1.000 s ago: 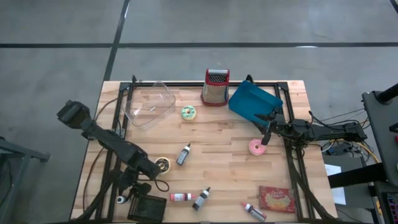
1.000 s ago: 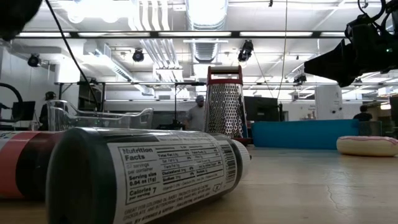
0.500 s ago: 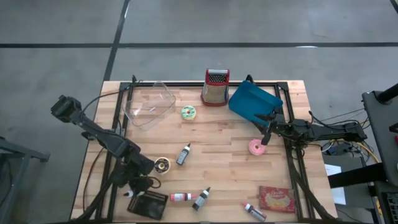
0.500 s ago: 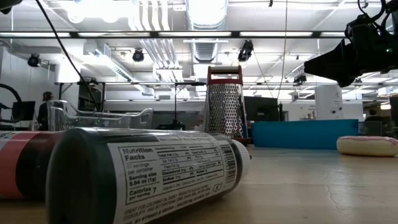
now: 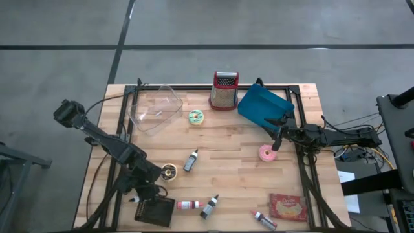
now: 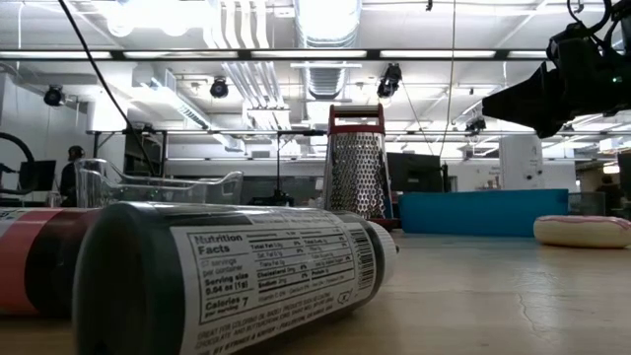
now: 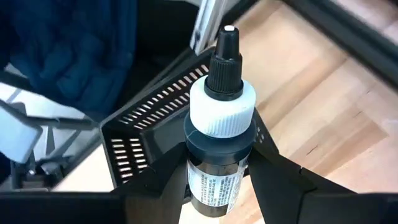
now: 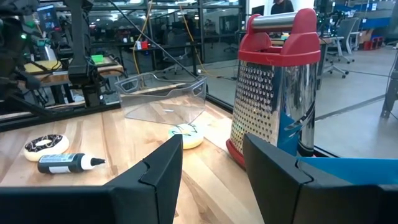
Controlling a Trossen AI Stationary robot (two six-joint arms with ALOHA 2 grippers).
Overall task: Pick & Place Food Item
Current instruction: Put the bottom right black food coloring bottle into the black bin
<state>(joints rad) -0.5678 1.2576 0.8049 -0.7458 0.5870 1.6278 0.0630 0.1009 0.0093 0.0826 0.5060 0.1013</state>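
At the desk's (image 5: 226,168) near-left corner, high view: left tool (image 5: 138,199) above the black mesh basket (image 5: 155,211). Left wrist view: its fingers clamp a dark bottle (image 7: 217,149) with white collar, over the basket. Right wrist view: right tool (image 8: 211,180) empty, jaws part-open, facing the grater (image 8: 273,87). Risk: bottle hits the basket rim on early release, rolls off the desk.
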